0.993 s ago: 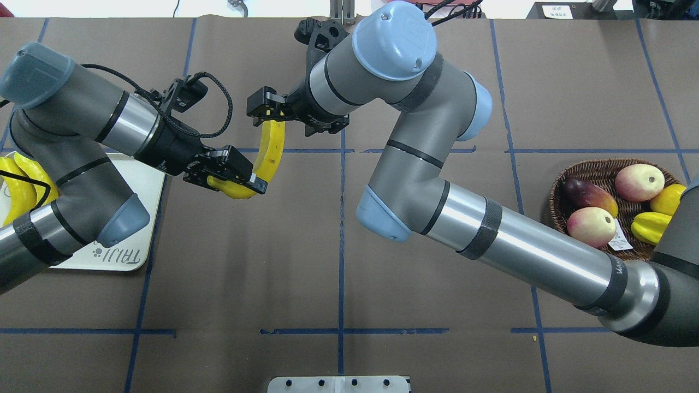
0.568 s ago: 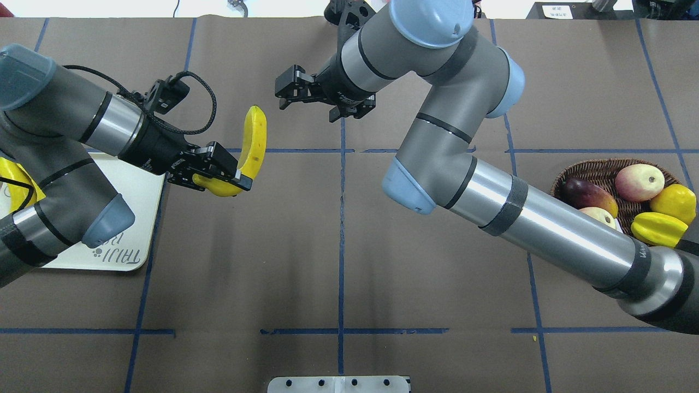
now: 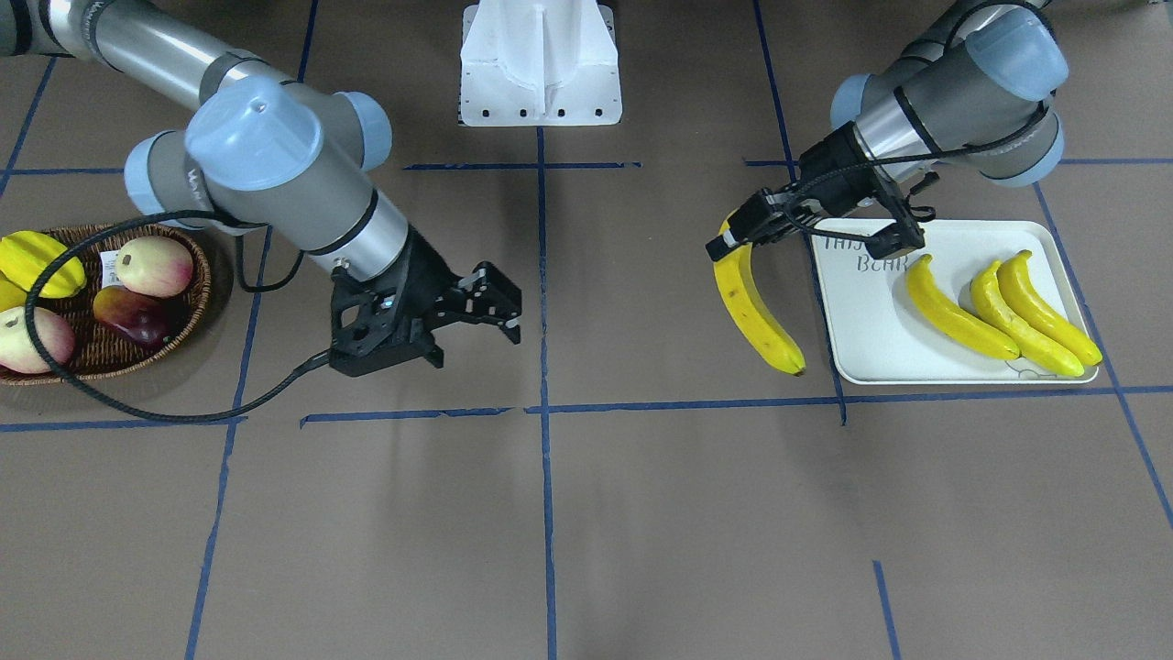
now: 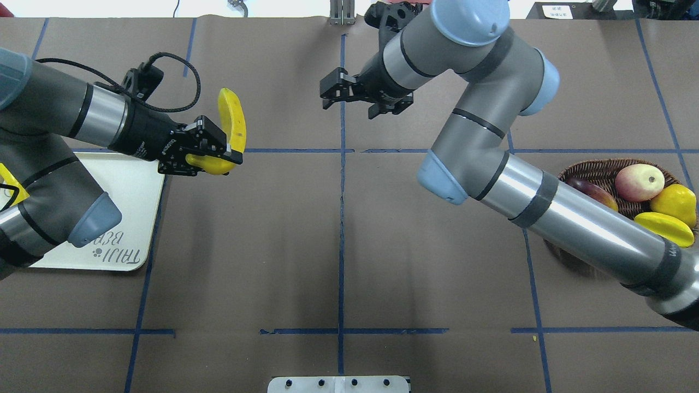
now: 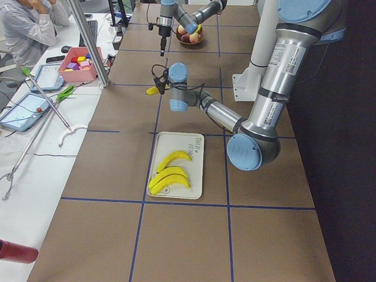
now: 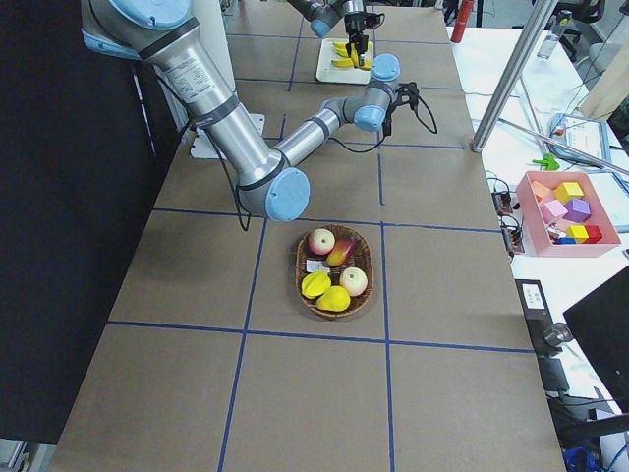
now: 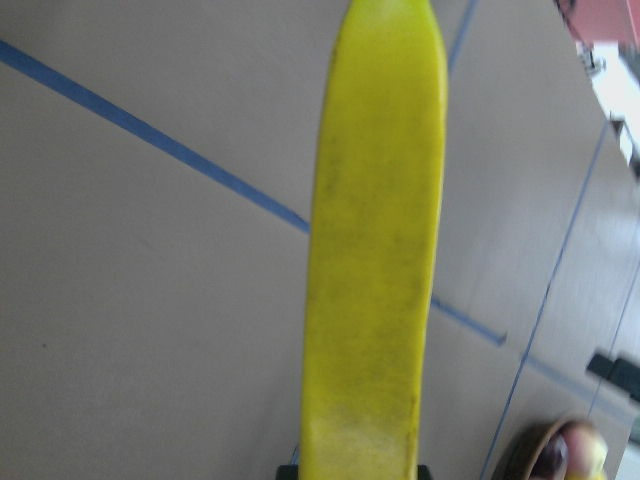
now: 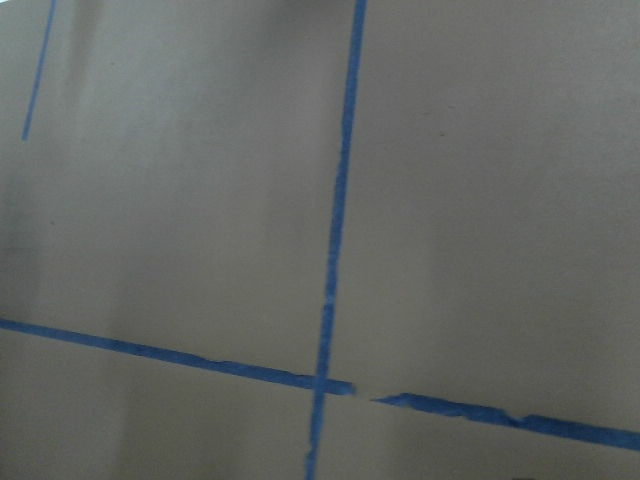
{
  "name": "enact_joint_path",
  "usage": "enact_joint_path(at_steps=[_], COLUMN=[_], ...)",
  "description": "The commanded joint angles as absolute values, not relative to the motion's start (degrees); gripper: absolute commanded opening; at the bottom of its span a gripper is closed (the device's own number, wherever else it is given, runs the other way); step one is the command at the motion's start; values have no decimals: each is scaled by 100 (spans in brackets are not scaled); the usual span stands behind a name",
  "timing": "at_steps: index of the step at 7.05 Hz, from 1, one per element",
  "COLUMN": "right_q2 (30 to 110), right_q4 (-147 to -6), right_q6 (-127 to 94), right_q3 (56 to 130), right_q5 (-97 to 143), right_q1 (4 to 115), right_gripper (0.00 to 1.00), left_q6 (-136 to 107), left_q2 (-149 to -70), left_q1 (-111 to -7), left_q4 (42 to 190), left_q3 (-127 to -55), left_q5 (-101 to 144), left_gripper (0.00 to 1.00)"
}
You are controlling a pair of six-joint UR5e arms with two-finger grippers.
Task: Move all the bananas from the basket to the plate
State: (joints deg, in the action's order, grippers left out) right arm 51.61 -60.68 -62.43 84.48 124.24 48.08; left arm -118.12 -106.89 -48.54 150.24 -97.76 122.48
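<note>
Clamped on the last banana (image 3: 757,316), the left gripper (image 3: 733,241) is holding it just beside the plate (image 3: 953,378) bearing three bananas (image 3: 999,312), while the right gripper (image 3: 501,307) is hanging open and empty.

The table (image 4: 338,245) is covered edge to edge in brown paper, marked into large squares by blue tape lines (image 4: 341,218). Three things rest directly on it. A white tray (image 3: 871,330) sits at the robot's left end, inside one square and close to its corner. A dark wicker basket (image 3: 197,275) sits at the right end, well apart from the tray. The white robot base (image 3: 541,64) stands at the middle of the robot's edge.
</note>
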Motion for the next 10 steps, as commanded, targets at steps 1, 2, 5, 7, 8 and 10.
enact_joint_path(at_steps=[1,2,5,7,8,10], right_q2=[5519,5615,6107,6108,6117,6126], right_q4=[-6073,-6082,-6065,-6064,-6021,-6012], right_q6=[-5810,-5810,-5696,-5687,-5695,-5695], right_q3=[8472,8542,8947,8938,8947,8956], right_q5=[12839,12858,12841,12718,12657,12587], right_q1=[5193,5273,5406,5151,5116,5063], right_gripper=[100,100,100,100,100,100], left_q6=[-13394,-14169,-15126,-15301,-15667,-15723], left_q2=[-10416,-10293,-9602,-8976,-8965,-8974], left_q1=[-4860,-4860,-4852,-4843,-4791,-4764], left_q4=[15056,15056,15718,16818,17196,18144], left_q3=[-9878,-9983,-9958,-9609,-9215,-8398], left_q5=[11271,10824,10485,10128,9664,9170], left_gripper=[1,1,1,1,1,2])
